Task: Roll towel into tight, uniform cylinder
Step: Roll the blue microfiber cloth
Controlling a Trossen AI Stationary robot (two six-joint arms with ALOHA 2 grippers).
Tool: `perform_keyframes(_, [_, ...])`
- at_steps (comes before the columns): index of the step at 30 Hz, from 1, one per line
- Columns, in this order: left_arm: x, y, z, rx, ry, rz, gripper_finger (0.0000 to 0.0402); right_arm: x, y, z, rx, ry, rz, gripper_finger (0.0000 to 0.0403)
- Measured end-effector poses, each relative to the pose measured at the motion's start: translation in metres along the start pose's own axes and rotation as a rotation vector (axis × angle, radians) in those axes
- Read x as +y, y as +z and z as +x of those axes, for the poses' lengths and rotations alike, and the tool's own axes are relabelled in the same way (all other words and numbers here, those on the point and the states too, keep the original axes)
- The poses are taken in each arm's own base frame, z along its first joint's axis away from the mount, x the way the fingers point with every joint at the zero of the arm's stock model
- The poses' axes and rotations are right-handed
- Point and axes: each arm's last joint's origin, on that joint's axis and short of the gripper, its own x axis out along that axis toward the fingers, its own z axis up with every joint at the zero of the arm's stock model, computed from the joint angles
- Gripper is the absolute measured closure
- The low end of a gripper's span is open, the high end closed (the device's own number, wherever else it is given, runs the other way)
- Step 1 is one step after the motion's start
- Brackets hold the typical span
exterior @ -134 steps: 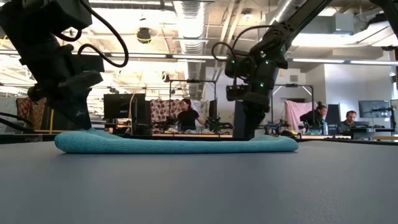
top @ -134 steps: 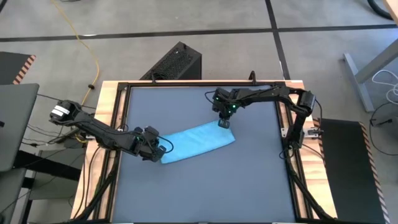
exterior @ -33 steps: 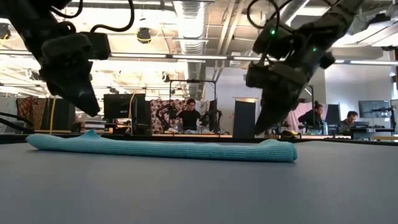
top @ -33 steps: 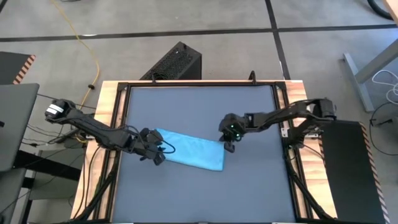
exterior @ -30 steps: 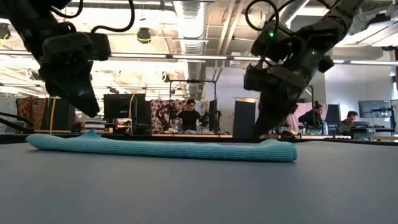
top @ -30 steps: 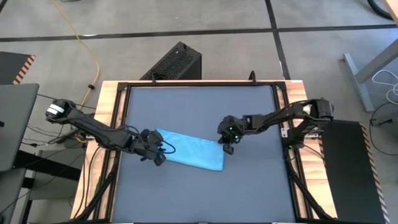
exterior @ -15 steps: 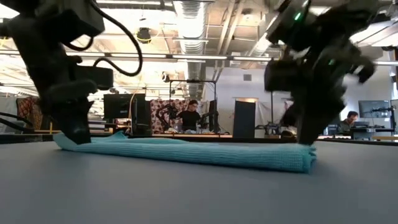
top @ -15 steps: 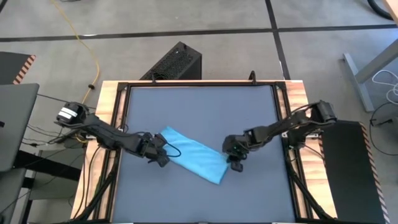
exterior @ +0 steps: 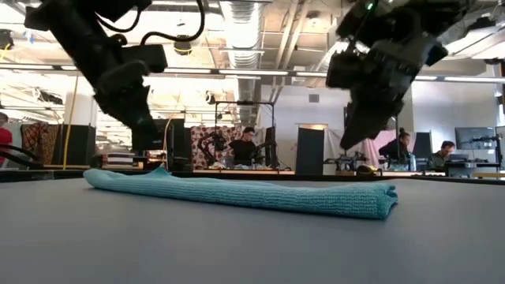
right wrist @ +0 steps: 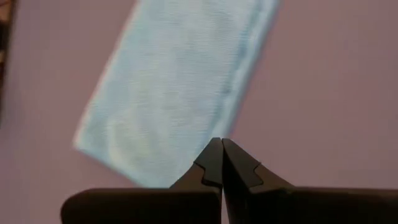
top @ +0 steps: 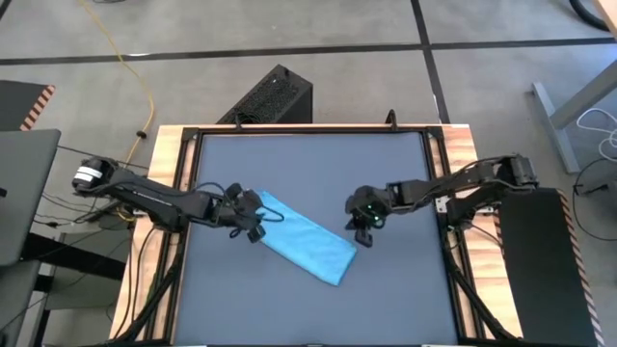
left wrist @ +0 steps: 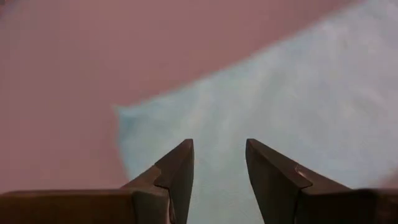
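Observation:
The towel [top: 304, 236] is a light-blue cloth folded into a long flat strip. It lies slantwise on the dark tabletop [top: 308, 164], from far left to near right, and in the low view it rests flat [exterior: 237, 193]. My left gripper [top: 255, 229] hovers open just above the strip's far-left end [left wrist: 298, 93], clear of it in the low view [exterior: 150, 142]. My right gripper [top: 364, 234] is shut and hangs above the table beside the strip's near-right end [right wrist: 174, 81], also raised clear [exterior: 357, 138].
A black box [top: 273, 96] stands on the floor beyond the table's far edge. A wooden and black frame [top: 183, 173] rims the tabletop. Bare tabletop lies far and near of the towel. People sit in the room behind [exterior: 248, 146].
Both grippers came down onto the towel's two ends and then rose clear of it again. The towel has turned on the table: its right end has slid toward the near edge and its left end has shifted a little to the right. It stays flat.

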Motion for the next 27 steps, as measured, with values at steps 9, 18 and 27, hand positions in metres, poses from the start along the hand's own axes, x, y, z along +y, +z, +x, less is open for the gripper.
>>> perform_keyframes(9, [0.031, 0.012, 0.031, 0.100, 0.029, -0.036, 0.0265, 0.002, -0.014, 0.039, 0.091, 0.005, -0.019, 0.0382])
perform_keyframes(18, [0.063, 0.023, 0.050, 0.109, 0.072, -0.113, 0.0265, 0.020, -0.027, 0.054, 0.124, -0.007, 0.019, 0.0382])
perform_keyframes(27, [0.079, 0.042, 0.063, -0.033, 0.027, -0.142, 0.0265, 0.038, -0.034, 0.054, 0.124, 0.005, 0.038, 0.0382])
